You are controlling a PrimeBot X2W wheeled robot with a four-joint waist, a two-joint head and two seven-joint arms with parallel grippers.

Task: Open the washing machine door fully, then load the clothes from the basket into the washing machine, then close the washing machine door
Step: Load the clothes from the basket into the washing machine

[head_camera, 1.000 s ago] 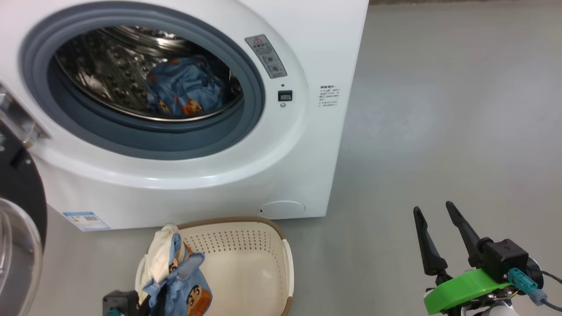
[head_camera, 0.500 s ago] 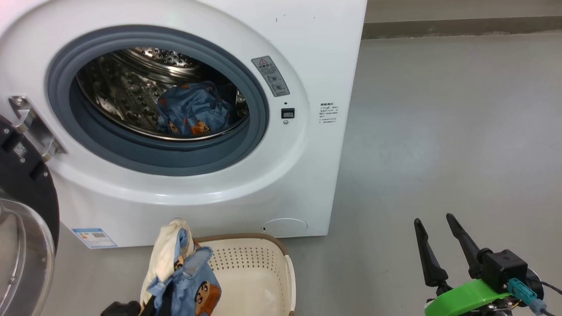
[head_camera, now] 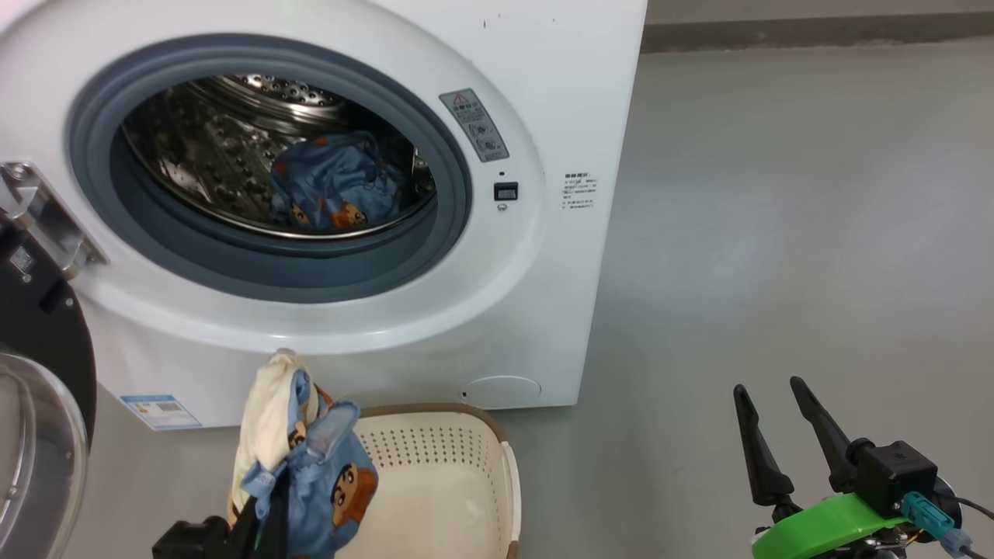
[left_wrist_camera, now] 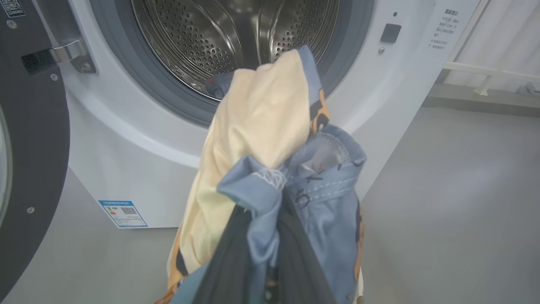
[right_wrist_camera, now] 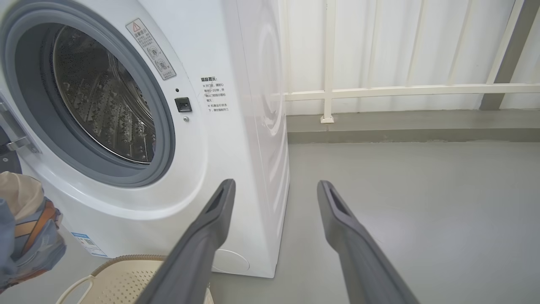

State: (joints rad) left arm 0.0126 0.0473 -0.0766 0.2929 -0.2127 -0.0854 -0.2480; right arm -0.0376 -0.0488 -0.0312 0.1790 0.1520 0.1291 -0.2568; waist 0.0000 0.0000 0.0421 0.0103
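The washing machine [head_camera: 543,116] stands with its drum open, and a blue bear-print garment [head_camera: 338,190] lies inside. The washing machine door [head_camera: 39,365] hangs open at the far left, black rim and glass bowl showing. My left gripper [left_wrist_camera: 265,211] is shut on a bundle of clothes [head_camera: 299,466], cream-white and light blue with bears. It holds the bundle above the left end of the basket [head_camera: 435,481], below the drum mouth. The basket's inside looks bare. My right gripper [head_camera: 769,388] is open over the floor at the lower right, holding nothing.
Grey floor [head_camera: 776,233] stretches to the right of the machine. A white railing and wall [right_wrist_camera: 379,88] run behind it. A blue label [head_camera: 159,411] sits low on the machine's front corner, and the door's metal hinge [head_camera: 46,217] juts out at the left.
The held bundle has risen higher above the basket, towards the drum mouth. The head camera has shifted, so the whole picture moved. The right gripper has stayed open and in place.
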